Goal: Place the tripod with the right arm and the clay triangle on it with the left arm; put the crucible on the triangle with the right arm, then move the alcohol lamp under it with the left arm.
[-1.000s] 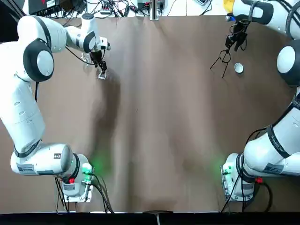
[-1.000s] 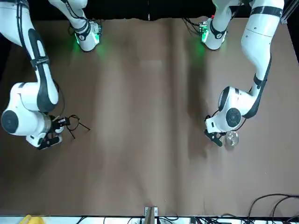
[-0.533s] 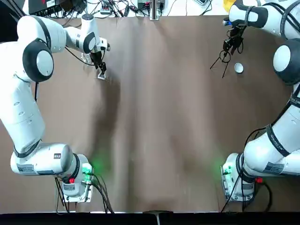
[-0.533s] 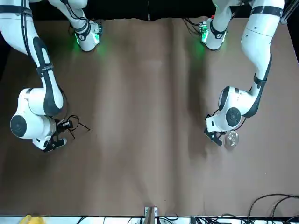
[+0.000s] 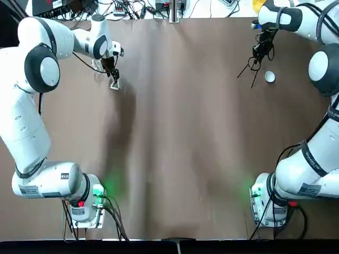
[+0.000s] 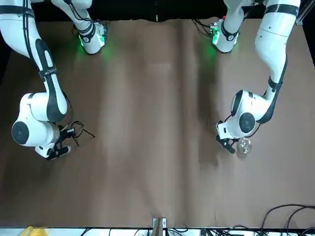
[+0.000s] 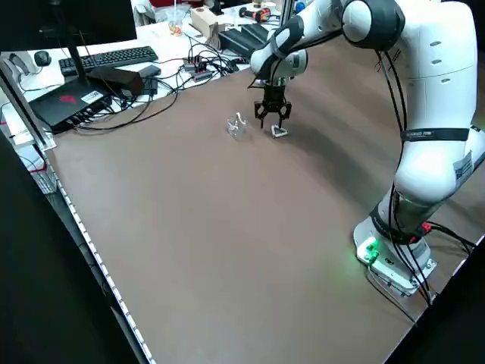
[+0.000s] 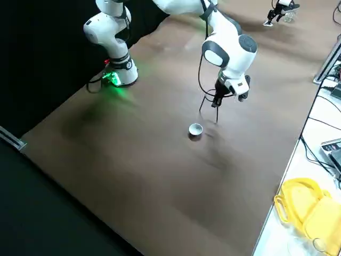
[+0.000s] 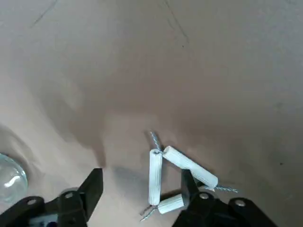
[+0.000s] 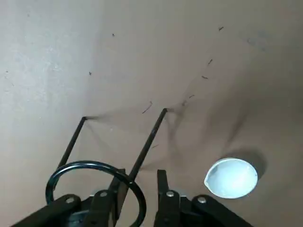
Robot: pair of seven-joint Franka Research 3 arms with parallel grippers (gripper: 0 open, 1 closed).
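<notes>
Hovering in the top view, far left of the table: left gripper (image 5: pixel 115 81), near the clay triangle (image 5: pixel 115 87); alcohol lamp (image 5: pixel 98 65), clear glass, beside that arm's end. Far right: right gripper (image 5: pixel 256 61) at the tripod (image 5: pixel 254 65), black wire; crucible (image 5: pixel 270 76), white, just beside it.

Front view: tripod upright on its legs, right gripper at its ring; glass lamp close to the left gripper.

Left side view: triangle flat on the table (image 7: pixel 197 205) below the left gripper, lamp near it, apart.

Right side view: crucible on the table, mouth up, near the tripod's legs.

Left wrist view: two fingers, wide apart, nothing held; triangle of white tubes with twisted wire ends, partly hidden by one finger.

Right wrist view: two fingers, moderately apart, none closed on the wire; tripod ring looping by one finger, a leg slanting away; contact cannot be told. Crucible beyond the other finger, untouched.
</notes>
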